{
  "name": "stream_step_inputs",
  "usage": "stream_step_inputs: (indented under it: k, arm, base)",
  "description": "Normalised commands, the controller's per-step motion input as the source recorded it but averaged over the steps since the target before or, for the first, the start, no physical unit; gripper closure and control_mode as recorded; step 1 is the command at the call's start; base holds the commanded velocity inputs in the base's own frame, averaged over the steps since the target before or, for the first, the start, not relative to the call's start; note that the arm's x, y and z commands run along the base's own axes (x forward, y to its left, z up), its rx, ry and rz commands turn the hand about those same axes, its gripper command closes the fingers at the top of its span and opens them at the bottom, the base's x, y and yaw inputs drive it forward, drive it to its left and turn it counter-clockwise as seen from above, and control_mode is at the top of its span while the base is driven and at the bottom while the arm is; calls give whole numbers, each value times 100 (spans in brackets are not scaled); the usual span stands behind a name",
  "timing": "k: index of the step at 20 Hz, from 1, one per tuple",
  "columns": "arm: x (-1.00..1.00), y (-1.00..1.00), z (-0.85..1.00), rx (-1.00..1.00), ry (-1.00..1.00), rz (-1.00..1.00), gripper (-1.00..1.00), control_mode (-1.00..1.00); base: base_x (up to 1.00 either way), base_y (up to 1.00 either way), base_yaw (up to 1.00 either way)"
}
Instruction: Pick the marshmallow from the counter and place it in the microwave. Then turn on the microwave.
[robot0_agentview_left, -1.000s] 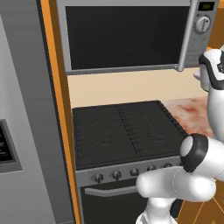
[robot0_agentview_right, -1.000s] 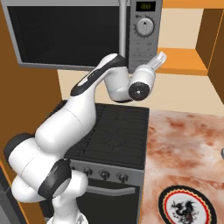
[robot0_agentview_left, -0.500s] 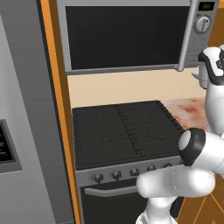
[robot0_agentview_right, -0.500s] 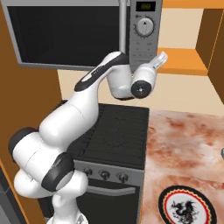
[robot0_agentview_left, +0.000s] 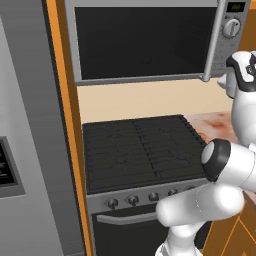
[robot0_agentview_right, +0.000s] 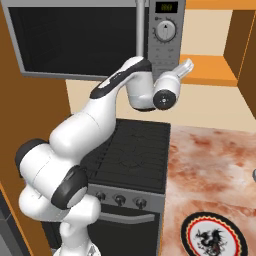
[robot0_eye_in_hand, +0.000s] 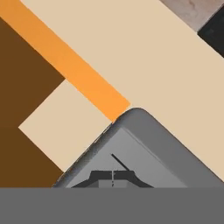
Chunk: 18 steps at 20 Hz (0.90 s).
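Right base view catches my claw (robot0_agentview_right: 186, 65) raised against the lower right corner of the one microwave (robot0_agentview_right: 100, 37), fingers together and clamped on nothing I can make out. Its tips are small and pale against the orange shelf behind them, so the exact point of contact with the control panel is hard to judge. One round dial (robot0_agentview_right: 165, 31) sits just above my claw, and one small digital display (robot0_agentview_right: 166, 7) sits above that. One long grey bar handle (robot0_agentview_right: 141, 27) stands upright to my claw's left, its top cut off by the picture edge. The dark glass door is shut, and nothing behind it can be made out, so I cannot tell where the marshmallow is or which way it points.

Below my claw lies one black stovetop (robot0_agentview_right: 132, 152), partly hidden by my own arm. The mottled counter (robot0_agentview_right: 210, 165) spreads below and to the right. One round plate (robot0_agentview_right: 214, 236) with a red and black rim sits at its near edge, cut off at the bottom.

Hand view shows the microwave's rounded grey corner (robot0_eye_in_hand: 140, 131) just ahead of my tips.
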Motion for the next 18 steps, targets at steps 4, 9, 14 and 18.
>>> stream_step_inputs:
  k: [4, 9, 14, 18]
  arm:
    - [17, -8, -6, 4, 0, 1, 100, -100]
    - [16, -7, -3, 4, 0, 1, 100, -100]
    - [4, -5, -1, 3, 0, 1, 100, -100]
    - [-33, -3, 0, 0, -2, 0, 100, -100]
  base:
    - [0, 0, 0]
    - [0, 0, 0]
    - [0, 0, 0]
    - [0, 0, 0]
